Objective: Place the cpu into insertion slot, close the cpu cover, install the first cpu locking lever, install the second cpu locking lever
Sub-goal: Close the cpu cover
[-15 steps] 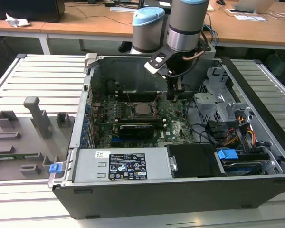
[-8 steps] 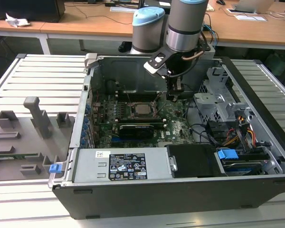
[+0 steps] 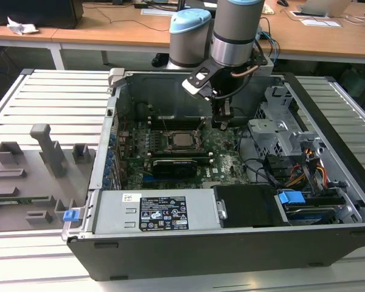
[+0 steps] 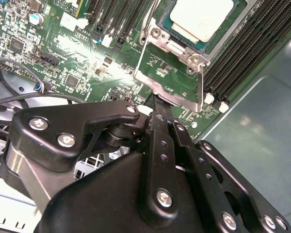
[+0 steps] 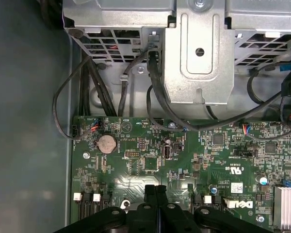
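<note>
Grey slatted table (image 3: pixel 24 261) carries the open computer case (image 3: pixel 231 249). Your gripper (image 4: pixel 155 102), jaws pressed together, has its tip at the edge of the open cpu cover (image 4: pixel 202 87); beyond it the cpu (image 4: pixel 201 17) lies in the insertion slot (image 4: pixel 161 24). If the tip slips from this thin edge, you can scratch the board (image 4: pixel 63 48).

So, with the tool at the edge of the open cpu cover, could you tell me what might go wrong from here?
The tool sits right at the thin edge of the cpu cover, so it could slip off and strike the small parts on the green board beside it. The cover is open next to the cpu; if the chip is not sitting flat, which I cannot tell, closing the cover might pinch it.
</note>
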Robot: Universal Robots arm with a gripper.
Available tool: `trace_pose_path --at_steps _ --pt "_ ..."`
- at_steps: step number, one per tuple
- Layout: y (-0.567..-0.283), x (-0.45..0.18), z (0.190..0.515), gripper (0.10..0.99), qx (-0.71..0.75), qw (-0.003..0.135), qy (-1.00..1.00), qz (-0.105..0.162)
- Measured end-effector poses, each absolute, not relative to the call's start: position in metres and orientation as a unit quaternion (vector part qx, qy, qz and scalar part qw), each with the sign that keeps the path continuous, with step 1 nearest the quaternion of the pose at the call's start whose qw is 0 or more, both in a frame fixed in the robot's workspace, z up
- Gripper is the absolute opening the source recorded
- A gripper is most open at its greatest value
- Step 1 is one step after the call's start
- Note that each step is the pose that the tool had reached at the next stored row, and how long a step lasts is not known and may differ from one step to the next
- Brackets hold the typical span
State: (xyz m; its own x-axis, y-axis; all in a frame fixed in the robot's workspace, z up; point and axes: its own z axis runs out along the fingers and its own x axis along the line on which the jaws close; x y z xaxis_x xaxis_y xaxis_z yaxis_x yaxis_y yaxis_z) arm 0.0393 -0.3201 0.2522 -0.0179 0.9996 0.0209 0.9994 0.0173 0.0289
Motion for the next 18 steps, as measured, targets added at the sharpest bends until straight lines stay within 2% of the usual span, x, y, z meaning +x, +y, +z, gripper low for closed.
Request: trace_pose_path --at_steps 18 --pt "-0.3201 0.0332 0.2522 0.106 0.701 0.003 0.713 0.018"
